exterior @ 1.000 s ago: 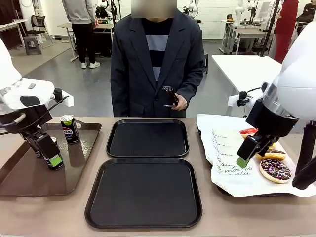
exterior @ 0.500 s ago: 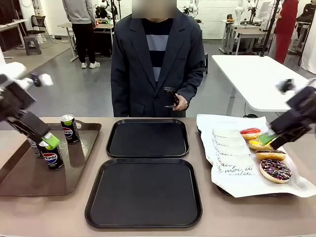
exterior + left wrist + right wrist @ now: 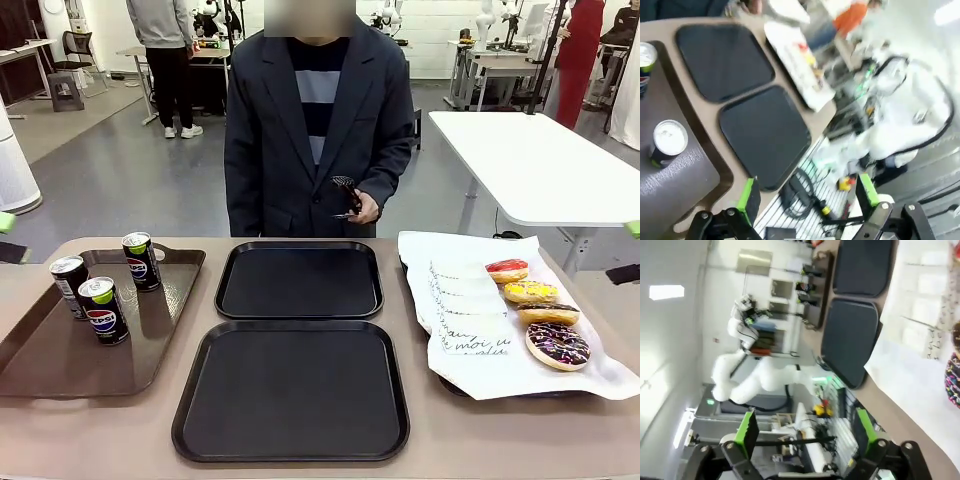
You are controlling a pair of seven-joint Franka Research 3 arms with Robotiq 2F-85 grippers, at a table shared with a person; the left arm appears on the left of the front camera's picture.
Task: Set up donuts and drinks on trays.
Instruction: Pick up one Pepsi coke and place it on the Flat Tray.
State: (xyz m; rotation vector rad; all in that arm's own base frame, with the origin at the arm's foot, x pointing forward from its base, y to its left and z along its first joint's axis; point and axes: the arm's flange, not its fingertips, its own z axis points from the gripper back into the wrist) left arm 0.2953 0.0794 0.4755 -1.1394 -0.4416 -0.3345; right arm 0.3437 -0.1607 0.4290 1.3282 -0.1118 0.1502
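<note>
Two trays (image 3: 299, 281) lie at centre frame; three cans (image 3: 104, 311) stand on a brown tray (image 3: 60, 370) at left, four donuts (image 3: 557, 344) on paper (image 3: 470, 300) at right. Left gripper (image 3: 806, 194) and right gripper (image 3: 805, 429) have fingers spread.

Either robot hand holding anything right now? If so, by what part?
Nothing held: left hand and right hand are both open and empty. The cans stand on the brown tray; the donuts lie on the white paper.

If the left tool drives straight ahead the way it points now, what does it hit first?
Probably the black cables lying past the tan table's edge. They sit straight ahead of the left tool, beside the nearer black plastic tray. Depth is unclear.
</note>
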